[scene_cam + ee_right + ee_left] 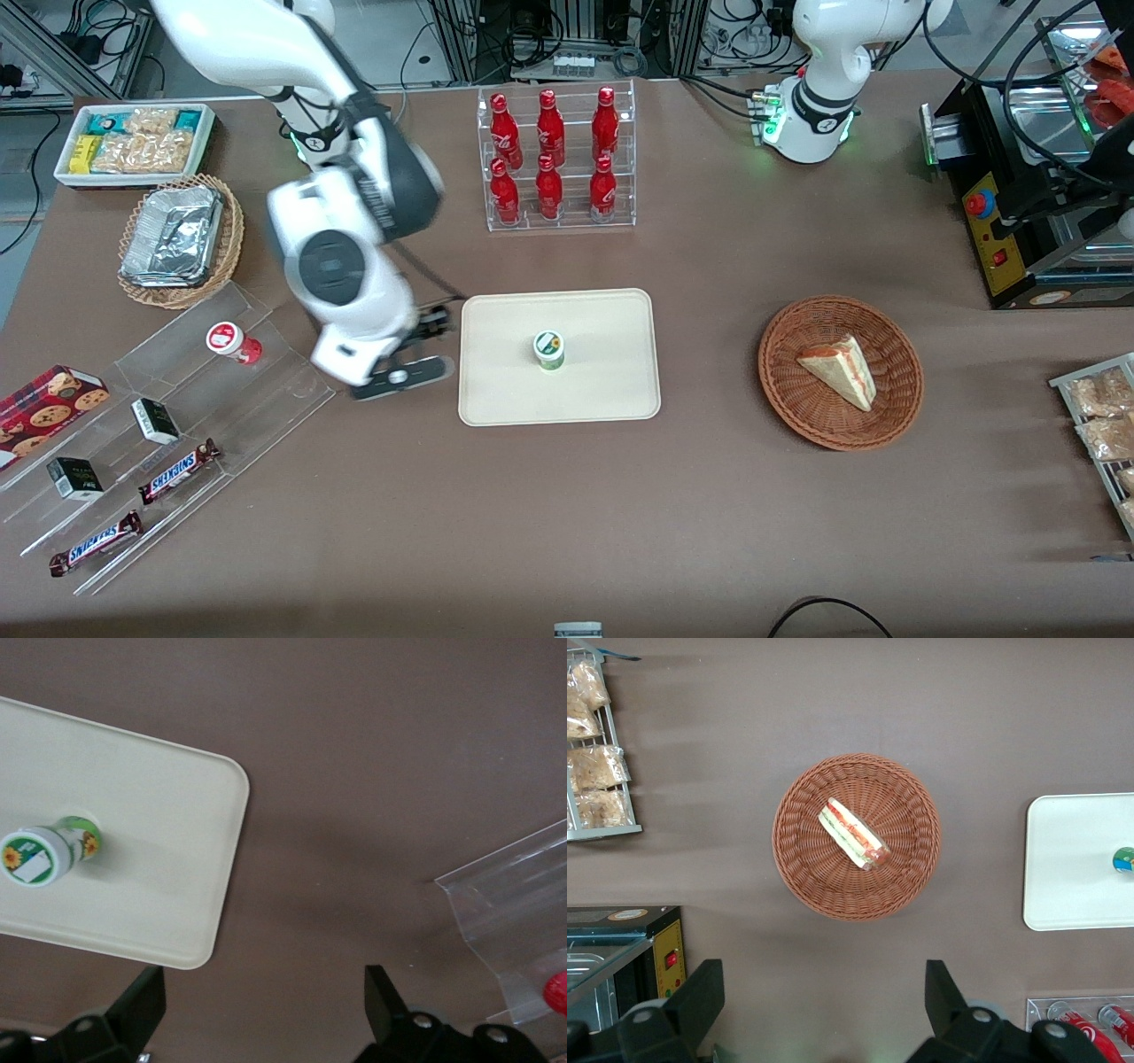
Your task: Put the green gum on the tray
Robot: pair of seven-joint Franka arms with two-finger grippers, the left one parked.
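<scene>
The green gum (549,350) (42,853) (1124,859) stands upright near the middle of the cream tray (611,390) (177,815) (1072,859), its white lid facing up. My gripper (416,347) (264,997) hangs open above bare table beside the tray's edge, toward the working arm's end. Nothing sits between its fingers (146,992), and it is well apart from the gum.
A clear acrylic stepped stand (177,416) (514,912) with a red canister (232,341), Snickers bars and small boxes lies just past the gripper. A rack of red bottles (554,159) stands farther from the camera than the tray. A wicker basket with a sandwich (840,372) (857,835) lies toward the parked arm.
</scene>
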